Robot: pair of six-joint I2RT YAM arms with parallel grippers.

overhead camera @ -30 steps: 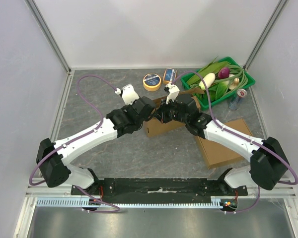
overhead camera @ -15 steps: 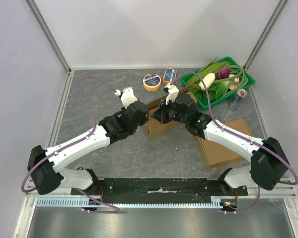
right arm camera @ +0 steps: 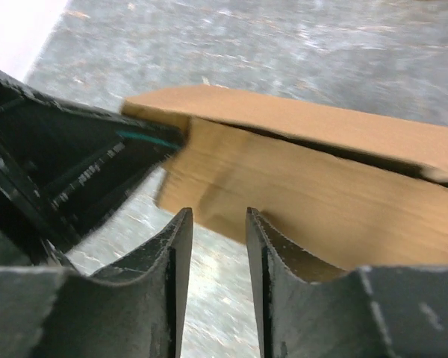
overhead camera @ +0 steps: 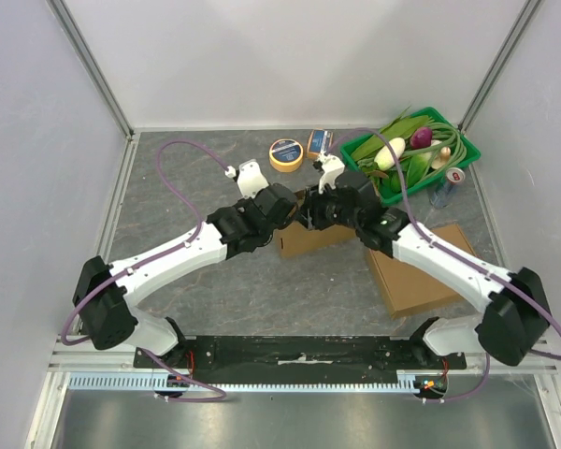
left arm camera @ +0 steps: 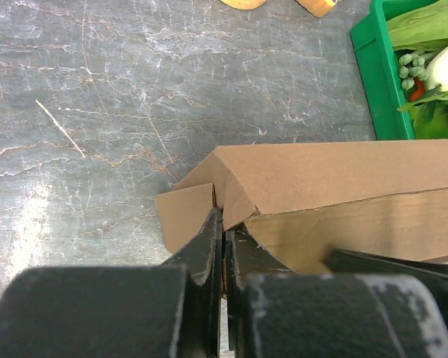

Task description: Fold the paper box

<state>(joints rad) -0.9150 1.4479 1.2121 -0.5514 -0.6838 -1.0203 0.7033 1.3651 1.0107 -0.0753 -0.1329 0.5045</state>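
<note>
The brown paper box [overhead camera: 304, 240] lies partly folded at the middle of the table. My left gripper [overhead camera: 290, 213] reaches it from the left. In the left wrist view it [left arm camera: 224, 220] is shut, pinching a thin cardboard wall at the box's [left arm camera: 343, 179] left corner beside a loose flap [left arm camera: 185, 216]. My right gripper [overhead camera: 310, 213] comes in from the right, close to the left one. In the blurred right wrist view it [right arm camera: 217, 214] stands open just short of the box's side [right arm camera: 321, 194], with nothing between its fingers.
A green basket [overhead camera: 463, 150] of vegetables stands at the back right, with a can [overhead camera: 452, 182] next to it. A tape roll [overhead camera: 285, 154] and a small orange carton [overhead camera: 320, 141] lie behind the box. A closed, shallow cardboard box [overhead camera: 421, 271] lies under the right arm.
My right gripper has opened and let go of the box, drawing back slightly. The left arm swung out and back in, its gripper staying shut at the box's corner.
</note>
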